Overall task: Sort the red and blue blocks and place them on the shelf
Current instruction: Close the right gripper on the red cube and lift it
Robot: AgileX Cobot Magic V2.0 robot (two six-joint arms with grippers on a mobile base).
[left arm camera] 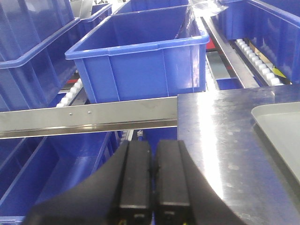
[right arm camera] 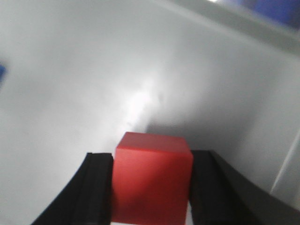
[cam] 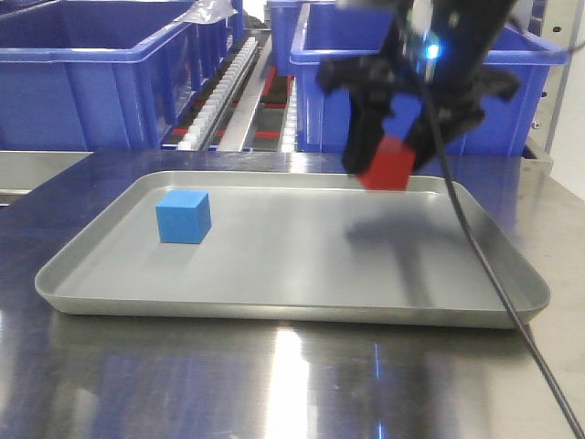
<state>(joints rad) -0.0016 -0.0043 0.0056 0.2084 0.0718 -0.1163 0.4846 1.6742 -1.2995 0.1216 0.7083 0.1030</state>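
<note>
The small matte red cube is clamped on opposite flat faces by the right fingers, held above the far right of the shallow grey metal tray. It's probably light, rigid and grippy. The bright blue cube is parked at the tray's left. The left fingers are pressed together, empty.

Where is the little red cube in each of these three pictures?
Front view: red cube right of centre, upper half, held by the right gripper over the grey tray.
Left wrist view: not in it; only the tray's corner shows at the right edge.
Right wrist view: bottom centre, clamped between black fingers.
Shared landmark: the grey tray.
</note>
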